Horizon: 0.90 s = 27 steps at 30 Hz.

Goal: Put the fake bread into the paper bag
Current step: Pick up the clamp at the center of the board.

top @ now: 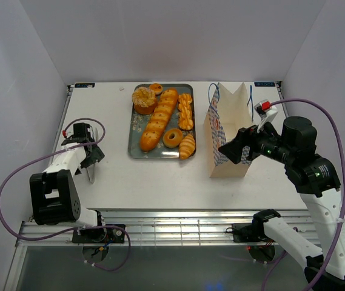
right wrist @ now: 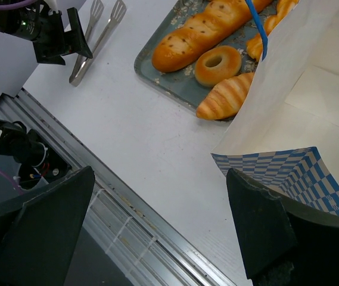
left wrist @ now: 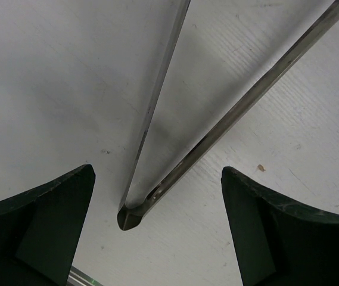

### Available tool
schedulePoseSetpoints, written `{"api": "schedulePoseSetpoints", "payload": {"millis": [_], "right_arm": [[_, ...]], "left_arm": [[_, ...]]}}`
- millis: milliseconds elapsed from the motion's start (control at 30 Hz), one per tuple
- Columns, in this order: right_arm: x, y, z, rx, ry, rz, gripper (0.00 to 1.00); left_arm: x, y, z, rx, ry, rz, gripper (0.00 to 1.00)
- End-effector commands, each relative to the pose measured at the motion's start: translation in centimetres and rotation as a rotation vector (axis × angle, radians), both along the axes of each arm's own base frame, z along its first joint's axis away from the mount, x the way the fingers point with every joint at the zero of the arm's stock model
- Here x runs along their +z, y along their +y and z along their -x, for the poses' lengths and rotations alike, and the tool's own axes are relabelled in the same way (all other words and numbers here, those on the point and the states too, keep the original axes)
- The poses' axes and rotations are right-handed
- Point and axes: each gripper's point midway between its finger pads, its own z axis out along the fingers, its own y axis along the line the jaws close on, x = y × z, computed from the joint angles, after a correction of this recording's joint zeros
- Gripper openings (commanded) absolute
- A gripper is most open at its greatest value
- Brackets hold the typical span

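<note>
The fake bread lies on a grey tray point(top: 136, 134): a long baguette point(top: 157, 119), a twisted stick point(top: 185, 111), a ring donut point(top: 173, 137), a croissant point(top: 187, 146), a cupcake point(top: 144, 100) and a small tart point(top: 155, 88). The paper bag point(top: 228, 130) stands upright just right of the tray. My right gripper point(top: 225, 149) hangs open at the bag's near left side, holding nothing. Its wrist view shows the baguette point(right wrist: 208, 33), donut point(right wrist: 217, 62), croissant point(right wrist: 229, 98) and the bag point(right wrist: 300, 113). My left gripper point(top: 90, 159) is open over the table at the far left.
Metal tongs point(left wrist: 157, 179) lie flat on the table between my left fingers, their hinge end nearest, touching neither finger. They also show as tongs point(right wrist: 95, 39) in the right wrist view. The table's metal front rail point(top: 178, 221) runs along the near edge.
</note>
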Motion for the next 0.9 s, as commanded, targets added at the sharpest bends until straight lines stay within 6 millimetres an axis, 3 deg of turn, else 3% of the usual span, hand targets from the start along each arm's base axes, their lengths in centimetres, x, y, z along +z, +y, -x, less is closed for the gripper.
{"api": "schedulePoseSetpoints", "payload": {"millis": [0, 333, 500, 867], "right_arm": [[0.9, -0.3, -0.3, -0.014, -0.060, 0.010, 0.97], [1.0, -0.3, -0.5, -0.018, -0.070, 0.016, 0.96], [1.2, -0.3, -0.5, -0.020, -0.076, 0.019, 0.96], [1.8, -0.7, -0.2, -0.036, -0.092, 0.019, 0.96]], "left_arm": [[0.6, 0.6, -1.6, -0.008, -0.059, -0.018, 0.98], [0.1, 0.5, -3.5, -0.022, -0.120, -0.009, 0.91], [-1.4, 0.8, -3.5, -0.024, -0.075, -0.022, 0.89], [-2.3, 1.6, -3.6, -0.031, -0.047, -0.062, 0.85]]}}
